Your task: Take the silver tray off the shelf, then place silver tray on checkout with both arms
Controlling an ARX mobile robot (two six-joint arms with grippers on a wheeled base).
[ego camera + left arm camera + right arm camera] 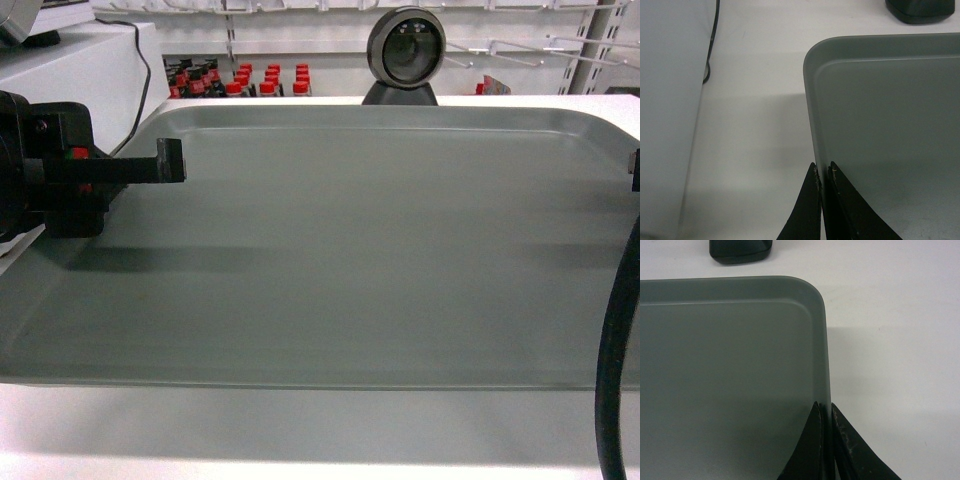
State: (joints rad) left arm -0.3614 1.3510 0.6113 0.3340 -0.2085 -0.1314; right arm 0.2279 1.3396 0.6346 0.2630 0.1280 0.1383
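The silver tray point(340, 240) fills most of the head view, over the white checkout point(300, 430). My left gripper point(823, 170) is shut on the tray's left rim point(812, 115), one finger outside it and one inside. In the head view the left gripper point(165, 162), with its red block, is at the tray's left edge. My right gripper point(825, 407) is shut on the tray's right rim point(824, 350) the same way. Only a sliver of the right gripper point(634, 168) and its black cable point(618, 350) show at the head view's right edge. The shelf the tray came from is out of view.
A round grey-black scanner point(405, 55) stands on the checkout just behind the tray's far rim; its base point(922, 11) point(740, 251) shows in both wrist views. A white box with a black cable point(140, 60) sits back left. Store shelves with red-capped bottles point(240, 80) lie beyond.
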